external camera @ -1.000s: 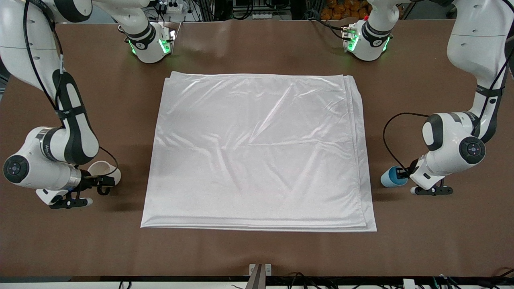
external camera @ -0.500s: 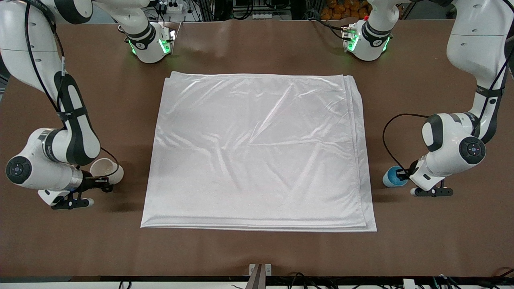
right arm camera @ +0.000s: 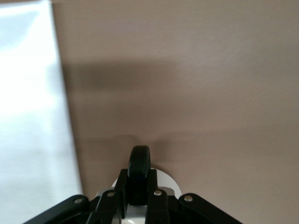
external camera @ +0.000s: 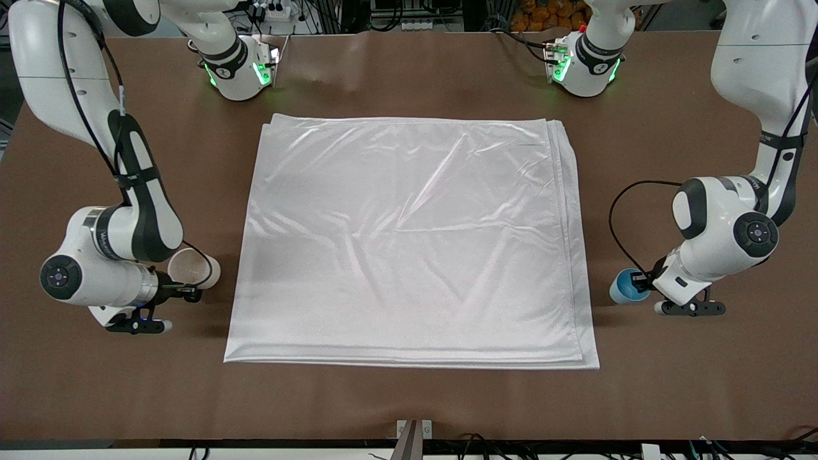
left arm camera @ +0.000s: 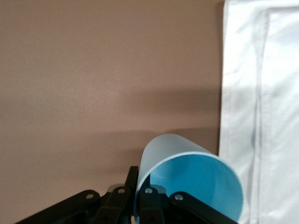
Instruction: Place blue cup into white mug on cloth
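Grippers are both carrying loads above bare brown tabletop, one off each end of the large shiny white folded satin cloth. Right gripper is clamping the black loop handle of the off-white ceramic mug, which is tilting with its pale beige inside showing, just off the cloth's edge toward the right arm's end. Left gripper is pinching the rim of the small light-blue handleless tapered cup, tipped on its side, bright blue inside facing the wrist camera, beside the cloth's layered edge toward the left arm's end.
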Available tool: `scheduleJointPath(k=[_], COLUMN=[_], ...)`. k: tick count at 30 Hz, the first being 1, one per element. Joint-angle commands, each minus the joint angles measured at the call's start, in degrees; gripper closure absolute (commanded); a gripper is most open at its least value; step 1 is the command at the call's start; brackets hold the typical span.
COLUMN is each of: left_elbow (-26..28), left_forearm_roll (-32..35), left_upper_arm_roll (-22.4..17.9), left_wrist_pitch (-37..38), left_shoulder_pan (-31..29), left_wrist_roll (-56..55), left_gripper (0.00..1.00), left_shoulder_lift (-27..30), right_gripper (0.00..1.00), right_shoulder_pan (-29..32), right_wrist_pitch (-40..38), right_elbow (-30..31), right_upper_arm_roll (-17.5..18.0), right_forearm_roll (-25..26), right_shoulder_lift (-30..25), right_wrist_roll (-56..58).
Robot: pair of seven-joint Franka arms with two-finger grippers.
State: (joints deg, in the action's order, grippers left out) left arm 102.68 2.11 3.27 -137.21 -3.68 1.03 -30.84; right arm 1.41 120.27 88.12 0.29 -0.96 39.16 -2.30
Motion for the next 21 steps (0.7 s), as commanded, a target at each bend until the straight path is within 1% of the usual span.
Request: scheduleJointPath(k=[1,3,6,11,14,16,21], left_elbow=[0.33,0.16,0.07,-0.63,-1.6,-2.21,-2.83], left_forearm_roll=[0.09,0.09,0.09,0.62,0.62,0.62,0.62], left_upper_arm_roll=[-0.28,-0.19,-0.19,-0.19,-0.11,-0.02,0.69], left_wrist_pitch=[1.95,2.21,3.0,4.76,6.25,7.39,9.06], left_shoulder_pan=[1.22,1.22,1.31,1.49,1.57,1.66,1.66], left_wrist_roll=[0.72,0.81,1.34,1.43,1.43,1.43,1.43], left_gripper=[1.0,1.0,1.0,1.0,1.0,1.0,1.0], left_shoulder_lift=[2.97,3.5,4.47,5.7,6.05,6.22,7.1], right_gripper=[1.0,1.0,1.0,1.0,1.0,1.0,1.0], right_shoulder_pan=[-4.22,-5.54,-6.68,-6.95,-7.04,-8.0,-12.65], right_wrist_pitch=[-6.18,-8.55,-10.49,-10.58,-10.5,-10.23,-8.48], right_elbow=[-2.25,-3.56,-5.15,-6.73,-7.61,-7.61,-8.14], right_upper_arm_roll=[1.11,2.07,4.53,9.45,11.48,12.1,12.01], right_forearm_roll=[-0.18,-0.18,-0.18,-0.18,-0.18,-0.09,0.26], right_shoulder_lift=[-1.99,-2.25,-2.34,-2.34,-2.16,-2.16,-1.72], right_wrist_roll=[-12.52,-18.06,-25.45,-36.44,-41.45,-44.61,-53.84])
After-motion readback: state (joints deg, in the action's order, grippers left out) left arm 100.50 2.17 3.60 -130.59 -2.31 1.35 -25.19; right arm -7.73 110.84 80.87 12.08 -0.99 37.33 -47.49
